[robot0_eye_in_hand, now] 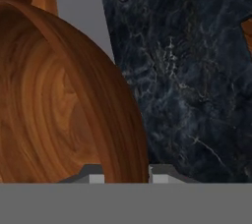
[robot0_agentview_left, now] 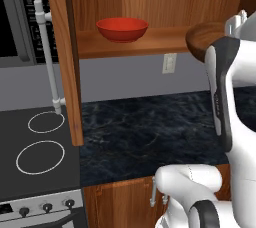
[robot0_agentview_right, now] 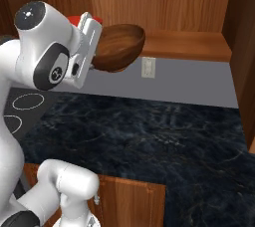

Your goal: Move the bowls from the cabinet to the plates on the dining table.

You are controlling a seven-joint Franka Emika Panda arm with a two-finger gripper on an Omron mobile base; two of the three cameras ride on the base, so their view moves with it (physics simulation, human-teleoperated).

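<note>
gripper (robot0_agentview_right: pixel 95 47) is clamped narrowly on the rim of the brown bowl (robot0_agentview_right: pixel 115 47), which hangs tilted in the air just in front of the cabinet (robot0_agentview_right: pixel 164 7) shelf, above the dark marbled counter (robot0_agentview_right: pixel 149 131). its wooden inside faces the hand camera. red bowl (robot0_agentview_left: pixel 122 29) sits upright on the shelf, apart to the left.
</note>
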